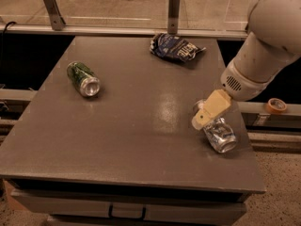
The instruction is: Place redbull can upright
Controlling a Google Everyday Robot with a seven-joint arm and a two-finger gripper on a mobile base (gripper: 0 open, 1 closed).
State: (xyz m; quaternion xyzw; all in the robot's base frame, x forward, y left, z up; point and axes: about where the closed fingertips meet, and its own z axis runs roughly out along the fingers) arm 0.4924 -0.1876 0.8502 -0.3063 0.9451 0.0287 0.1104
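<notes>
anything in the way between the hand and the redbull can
Nothing visible. The hand is right at the redbull can, which lies on its side near the table's edge. The green can and snack bag lie far off.

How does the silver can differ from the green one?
The redbull can is silver and dented; the green can looks smooth. The redbull can lies by the gripper, near the table edge; the green can lies far from it. Both lie on their sides.
</notes>
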